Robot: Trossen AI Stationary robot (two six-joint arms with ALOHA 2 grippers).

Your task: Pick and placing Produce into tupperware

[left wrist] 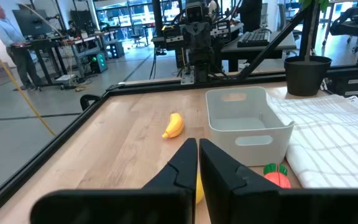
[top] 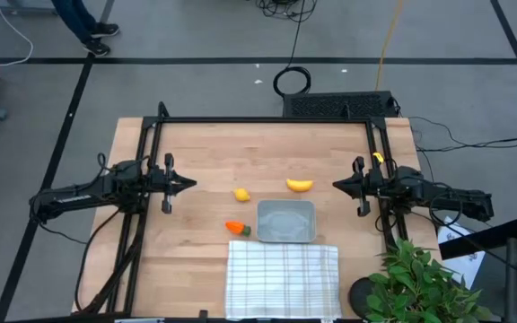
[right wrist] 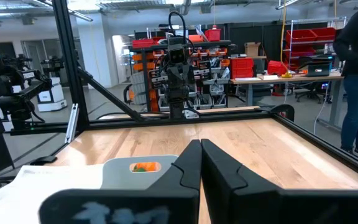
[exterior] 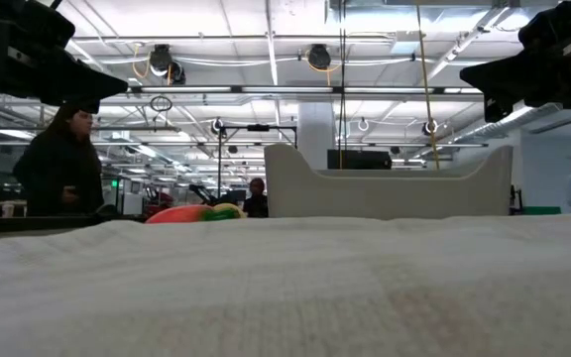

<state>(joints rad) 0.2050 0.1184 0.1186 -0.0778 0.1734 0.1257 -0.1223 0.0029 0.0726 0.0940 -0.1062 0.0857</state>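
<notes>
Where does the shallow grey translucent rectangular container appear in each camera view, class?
High view: shallow grey translucent rectangular container, centre, above the white checked cloth.
Low view: centre, behind the cloth.
Left wrist view: right of centre, beside the cloth.
Right wrist view: low, partly hidden by the right gripper; rim shows.
Shared landmark: the cloth.

Cloth [exterior: 285, 288] fills foreground; tupperware [exterior: 385, 183] behind it; carrot [exterior: 191, 213] at its left; grippers hang in upper corners.

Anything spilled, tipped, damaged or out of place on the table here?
Nothing stands out. The tupperware sits upright and empty beside the cloth. The carrot, lemon and banana lie loose on the wood near it. The left gripper and right gripper wait shut at the sides.
</notes>
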